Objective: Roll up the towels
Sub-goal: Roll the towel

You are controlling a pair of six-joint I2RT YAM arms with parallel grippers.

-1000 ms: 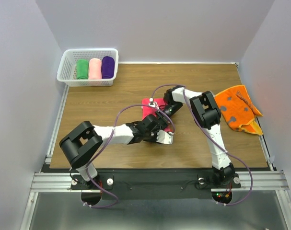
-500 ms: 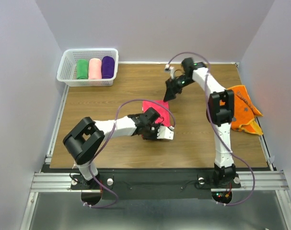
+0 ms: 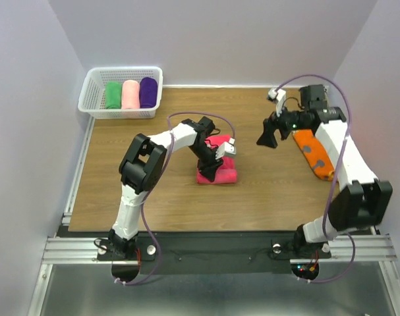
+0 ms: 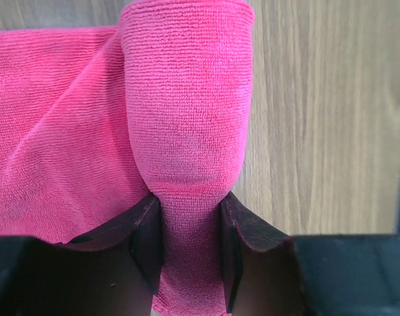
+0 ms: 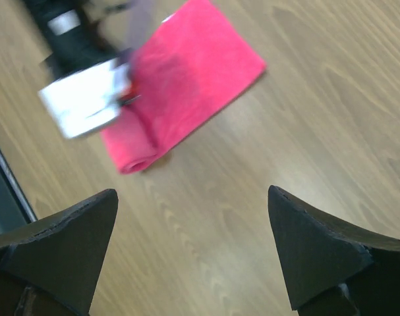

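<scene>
left gripper point(image 4: 190, 210): clamped on the rolled end of the hot-pink towel point(image 3: 221, 174)
hot-pink towel: partly rolled, middle of the table point(image 3: 153, 197)
right gripper point(image 5: 192, 194): jaws wide apart, empty
orange towel point(image 3: 316, 155): by the table's right edge

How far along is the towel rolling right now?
Done: green roll, pale pink roll and purple roll sit in the basket. In hand: the left pincer is clamped on the rolled end of the hot-pink towel; the rest lies flat. Left: the orange towel by the right edge, partly hidden by the right arm, looks unrolled. The right pincer hangs open, empty.
</scene>
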